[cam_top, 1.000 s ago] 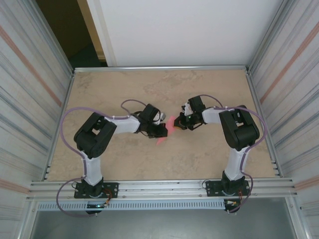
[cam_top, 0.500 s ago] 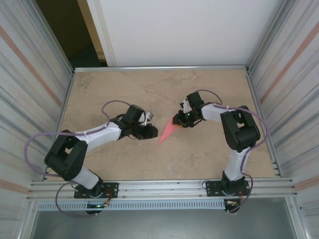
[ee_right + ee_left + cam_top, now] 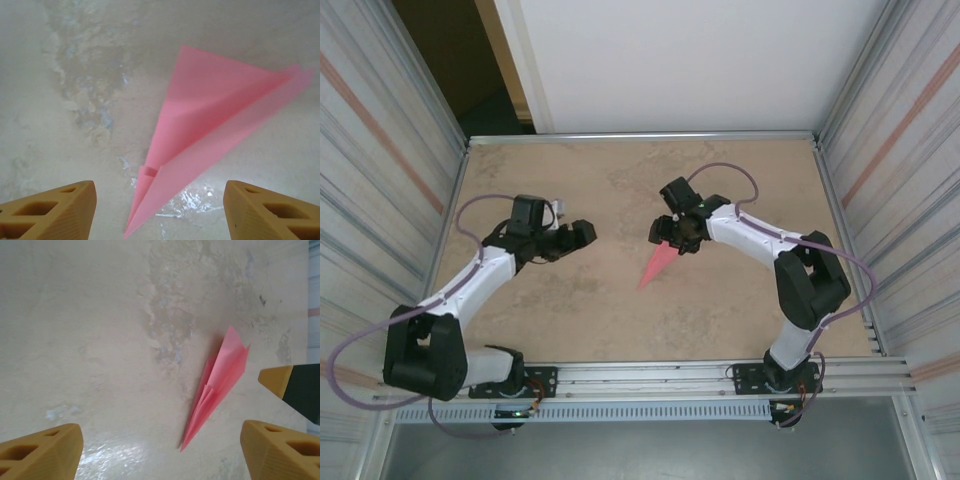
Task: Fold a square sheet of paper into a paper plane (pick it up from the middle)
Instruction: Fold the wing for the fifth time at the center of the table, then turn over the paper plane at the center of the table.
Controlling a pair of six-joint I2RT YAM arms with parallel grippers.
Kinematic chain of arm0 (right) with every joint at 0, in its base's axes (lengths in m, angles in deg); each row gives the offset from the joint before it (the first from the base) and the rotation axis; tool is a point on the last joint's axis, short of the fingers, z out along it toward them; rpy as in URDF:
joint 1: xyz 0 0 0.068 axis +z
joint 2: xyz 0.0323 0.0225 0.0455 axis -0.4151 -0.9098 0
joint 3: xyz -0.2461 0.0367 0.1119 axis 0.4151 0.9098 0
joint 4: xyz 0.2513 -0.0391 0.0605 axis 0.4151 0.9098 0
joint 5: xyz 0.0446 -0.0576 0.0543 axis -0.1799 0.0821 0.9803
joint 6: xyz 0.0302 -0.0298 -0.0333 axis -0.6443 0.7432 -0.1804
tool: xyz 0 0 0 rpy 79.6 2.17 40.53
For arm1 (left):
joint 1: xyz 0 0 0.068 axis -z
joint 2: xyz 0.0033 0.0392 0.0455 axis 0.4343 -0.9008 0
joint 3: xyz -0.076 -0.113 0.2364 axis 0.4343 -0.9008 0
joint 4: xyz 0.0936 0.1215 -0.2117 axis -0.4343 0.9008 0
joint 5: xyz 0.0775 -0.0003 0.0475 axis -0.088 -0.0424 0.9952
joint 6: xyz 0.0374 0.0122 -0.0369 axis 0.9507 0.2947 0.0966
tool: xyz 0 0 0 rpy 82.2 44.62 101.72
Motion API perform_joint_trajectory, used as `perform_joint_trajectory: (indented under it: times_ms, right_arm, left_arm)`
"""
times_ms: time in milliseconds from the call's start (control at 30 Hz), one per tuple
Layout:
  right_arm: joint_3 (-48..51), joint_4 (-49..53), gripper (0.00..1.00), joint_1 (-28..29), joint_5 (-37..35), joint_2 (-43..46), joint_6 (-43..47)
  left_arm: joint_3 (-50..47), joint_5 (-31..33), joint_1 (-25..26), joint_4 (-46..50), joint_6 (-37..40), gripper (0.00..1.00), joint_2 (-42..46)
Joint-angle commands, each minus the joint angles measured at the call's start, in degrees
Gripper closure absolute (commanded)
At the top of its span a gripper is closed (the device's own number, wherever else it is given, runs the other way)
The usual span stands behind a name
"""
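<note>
The plane (image 3: 656,265) was found lying flat and unheld near the middle of the worktop (image 3: 620,330), with the left gripper (image 3: 582,234) well apart and the right gripper (image 3: 667,236) over its tail, both spread wide and empty, consistent with folding judged complete.

top: paper plane (image 3: 656,264) wide end is covered by right gripper (image 3: 670,238) | right wrist: wing edge is blurred

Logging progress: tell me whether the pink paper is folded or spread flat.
Folded. The paper plane lies on the table as a slim dart with one sharp tip; the wrist views show overlapping layers.
</note>
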Motion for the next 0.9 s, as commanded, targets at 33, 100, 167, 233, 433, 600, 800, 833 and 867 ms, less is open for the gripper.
perform_joint_trajectory:
  times_ms: [33, 100, 167, 233, 433, 600, 800, 833, 867]
  right_arm:
    - [-2.1, 5.9, 0.33, 2.8, -10.4, -3.1, -12.8]
    - [-3.0, 5.0, 0.33, 3.3, -9.6, -4.9, -14.0]
    - [-4.8, 5.3, 0.33, 3.3, -8.2, -7.2, -14.7]
    - [-6.6, 6.5, 0.34, 3.5, -8.0, -9.3, -15.9]
    - [-6.2, 9.4, 0.41, 4.5, -12.3, -9.8, -21.6]
    - [-4.7, 9.4, 0.52, 4.8, -12.3, -9.1, -23.7]
    - [-3.4, 9.0, 0.68, 5.3, -12.9, -8.1, -24.0]
    - [-3.1, 8.6, 0.7, 5.2, -12.9, -7.7, -23.8]
    - [-2.9, 8.5, 0.74, 5.3, -13.1, -7.3, -23.7]
  left_arm:
    - [-1.9, 4.5, -0.4, 4.0, 3.0, 0.1, 4.1]
    - [-2.1, 4.8, -0.4, 3.8, 3.1, 0.08, 4.8]
    - [-2.2, 4.3, -0.5, 3.4, 3.1, 0.07, 5.1]
    - [-2.2, 4.0, -0.5, 3.4, 3.2, 0.07, 4.9]
    - [-3.0, 3.2, -0.5, 2.9, 3.0, 0.06, 5.1]
    - [-3.1, 2.7, -0.5, 2.8, 2.9, 0.05, 5.0]
    - [-3.1, 2.9, -0.5, 3.0, 2.8, 0.04, 4.9]
    - [-3.0, 2.6, -0.5, 3.1, 2.8, 0.04, 4.9]
    - [-3.0, 2.4, -0.5, 3.1, 2.8, 0.04, 5.0]
